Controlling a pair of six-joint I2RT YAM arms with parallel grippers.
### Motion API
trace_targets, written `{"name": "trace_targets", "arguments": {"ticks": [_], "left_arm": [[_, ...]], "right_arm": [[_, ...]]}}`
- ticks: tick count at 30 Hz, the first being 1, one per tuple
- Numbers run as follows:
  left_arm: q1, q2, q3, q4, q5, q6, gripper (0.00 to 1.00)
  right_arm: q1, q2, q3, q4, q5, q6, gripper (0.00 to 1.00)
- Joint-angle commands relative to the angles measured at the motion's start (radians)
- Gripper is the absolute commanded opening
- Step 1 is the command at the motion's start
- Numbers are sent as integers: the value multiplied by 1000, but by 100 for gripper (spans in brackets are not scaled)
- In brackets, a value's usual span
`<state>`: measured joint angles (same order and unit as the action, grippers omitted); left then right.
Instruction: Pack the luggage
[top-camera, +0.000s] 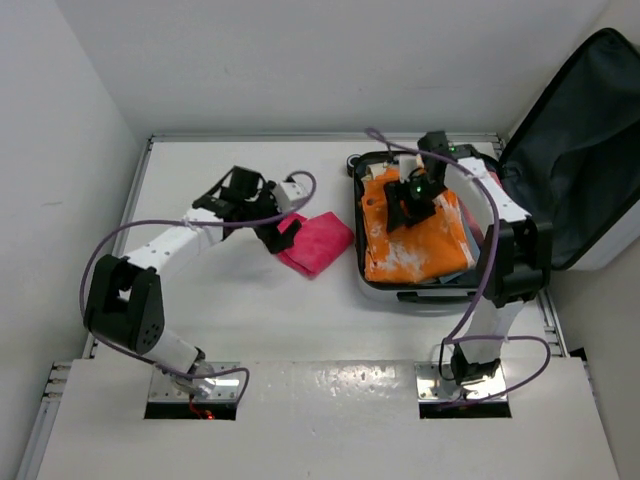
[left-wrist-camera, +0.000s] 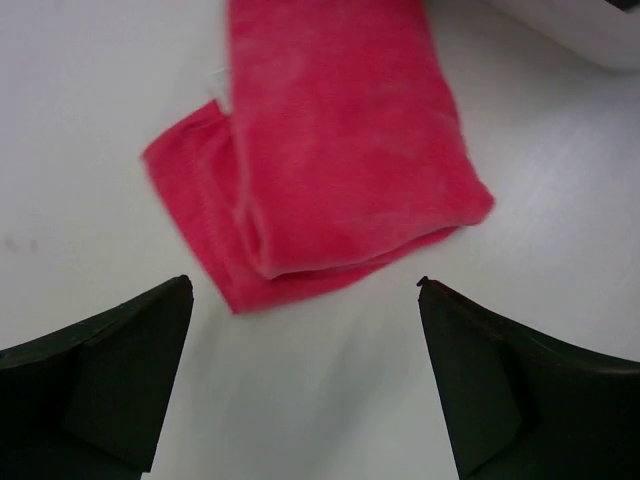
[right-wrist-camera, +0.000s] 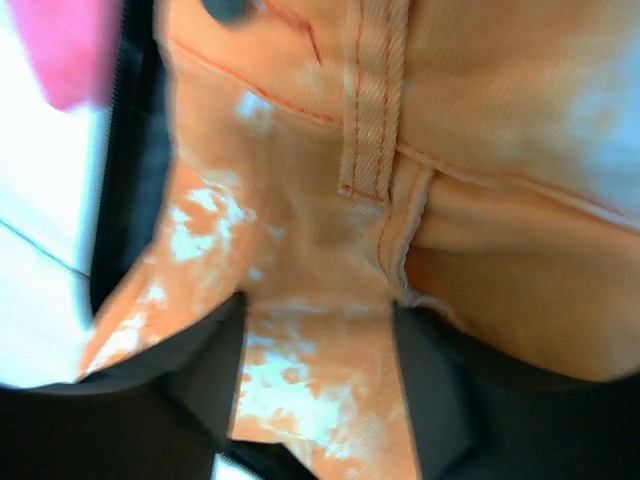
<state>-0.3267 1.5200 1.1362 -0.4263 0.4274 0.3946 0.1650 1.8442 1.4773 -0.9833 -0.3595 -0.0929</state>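
Overhead: luggage lies open at table's right side, lid swung right, orange garment inside. My right gripper is down on garment. Its wrist view shows fabric between fingers; pinched or not, I cannot tell. Left gripper spread wide over pink cloth, clear only in wrist view.

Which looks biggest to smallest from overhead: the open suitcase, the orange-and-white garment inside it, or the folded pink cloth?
1. Open hard-shell suitcase with dark grey lining
2. Orange-and-white fabric garment
3. Folded pink plush cloth
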Motion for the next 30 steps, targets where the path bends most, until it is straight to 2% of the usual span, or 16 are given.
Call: {"name": "trace_targets", "arguments": {"ticks": [1,2,5,7,9,12,13,14,16,19,22,23,26,27,29,30], "left_arm": [[-96,-34,-65,87,18,167,98],[-136,-23,-76,136,-21,144,98],[-197,38,-53,188,-79,101,98],[-247,133,9,219,-168,-5,98],[-268,207,60,219,-220,-55,98],[-288,321,145,219,-263,-88,100],[-288,337,164,219,-263,-97,100],[-299,367,165,230,-254,-106,100],[-299,390,165,230,-243,-106,100],[-299,442,165,230,-269,-115,96],[-299,506,165,208,-355,-138,86],[-299,522,175,181,-378,-149,84],[-278,561,184,158,-409,-195,63],[-267,571,201,147,-418,-212,48],[-209,585,241,120,-377,-275,30],[-184,585,252,109,-351,-305,27]], "right_arm": [[-64,-52,188,55,-79,77,64],[-90,-81,240,63,-107,158,66],[-131,-137,310,77,-165,217,69],[-160,-183,353,58,-159,228,69],[-163,-207,357,45,-138,242,69],[-292,-243,328,21,-136,277,69],[-314,-250,318,28,-162,282,67],[-330,-267,293,22,-261,285,64],[-352,-283,267,-17,-324,224,57],[-311,-287,255,-121,-426,106,54],[-235,-304,229,-245,-463,-179,50],[-219,-315,213,-279,-463,-223,50],[-124,-379,63,-270,-455,-373,50],[-90,-410,32,-256,-450,-389,50],[-39,-451,-69,-187,-431,-453,50],[-7,-459,-93,-172,-426,-474,50]]}}
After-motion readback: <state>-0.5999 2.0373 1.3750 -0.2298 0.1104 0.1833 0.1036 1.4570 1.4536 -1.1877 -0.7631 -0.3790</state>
